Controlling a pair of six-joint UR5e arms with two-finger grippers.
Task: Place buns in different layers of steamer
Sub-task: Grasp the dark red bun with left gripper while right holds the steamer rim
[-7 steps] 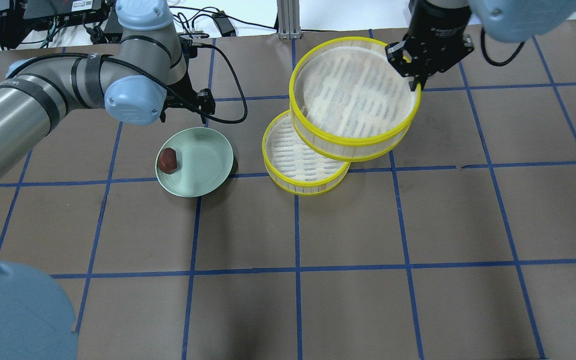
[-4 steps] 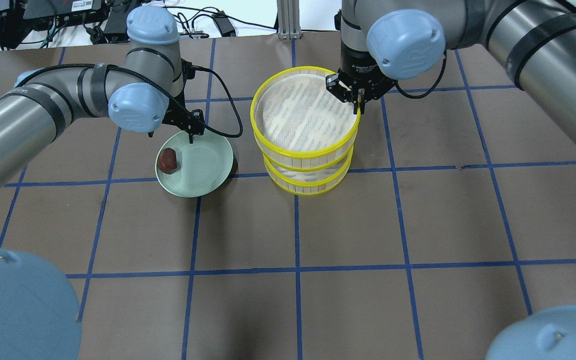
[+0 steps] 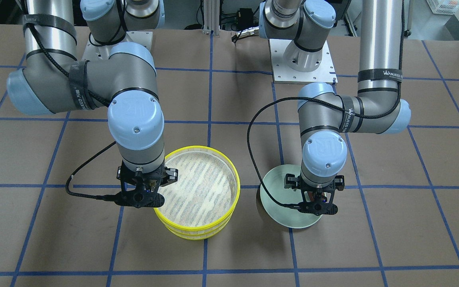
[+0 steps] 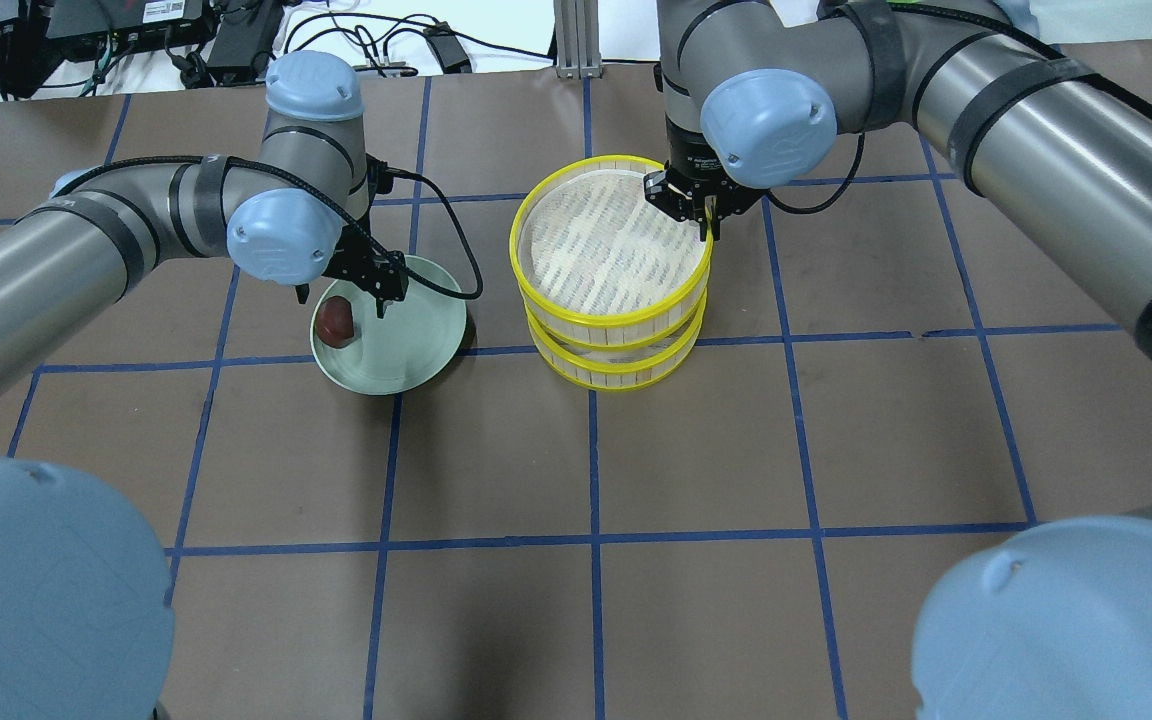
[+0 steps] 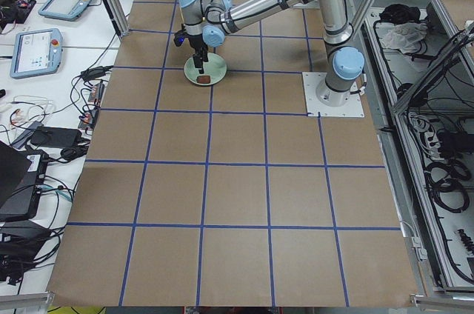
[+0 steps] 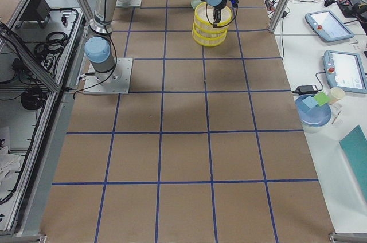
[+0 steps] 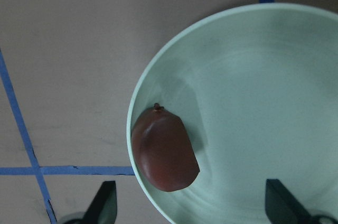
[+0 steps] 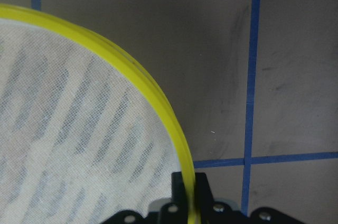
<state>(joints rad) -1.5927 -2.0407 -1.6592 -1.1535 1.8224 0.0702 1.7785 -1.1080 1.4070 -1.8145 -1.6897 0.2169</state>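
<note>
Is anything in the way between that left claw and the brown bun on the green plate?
Nothing visible. The left gripper hangs open over the brown bun, with only bare green plate around it. The top steamer tray alongside lies uncovered; the right gripper is clamped on its rim.

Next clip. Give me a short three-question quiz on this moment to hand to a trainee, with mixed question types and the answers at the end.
1. True or false: the reddish-brown bun lies in the top steamer tray.
2. Fill in: the left gripper hangs over the green plate with its jaws ____.
3. What is the right gripper shut on? A) the green plate B) the top steamer tray's rim C) a bun

Key: 1 false, it lies on the green plate. 2 open. 3 B.
</note>
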